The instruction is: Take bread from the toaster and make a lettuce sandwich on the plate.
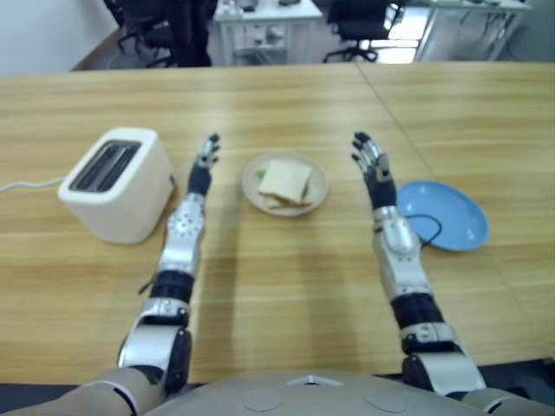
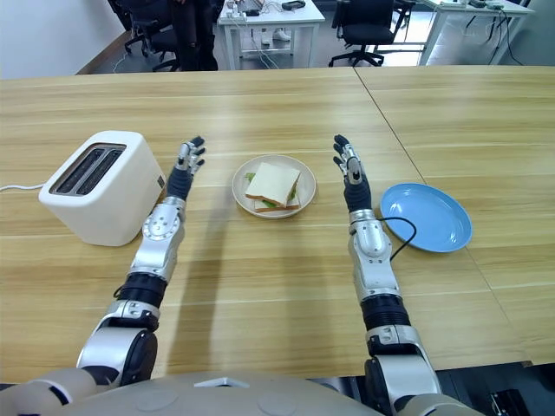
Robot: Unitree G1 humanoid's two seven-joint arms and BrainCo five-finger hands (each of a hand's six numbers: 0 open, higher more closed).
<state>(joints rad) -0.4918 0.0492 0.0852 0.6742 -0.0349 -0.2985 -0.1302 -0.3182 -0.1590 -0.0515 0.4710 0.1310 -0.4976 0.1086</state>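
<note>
Left eye view: the left hand (image 1: 205,163) and right hand (image 1: 373,165) stretch forward with fingers straight and empty, flanking the sandwich (image 1: 284,184) on its tan plate (image 1: 320,184).

Right eye view: the toaster (image 2: 100,186) sits just left of the left forearm, and a blue plate (image 2: 438,212) lies beside the right forearm.

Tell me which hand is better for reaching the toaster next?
Left, probably. The left hand is open and just beside the toaster; the right hand sits across the sandwich plate, nearer the blue plate.
</note>
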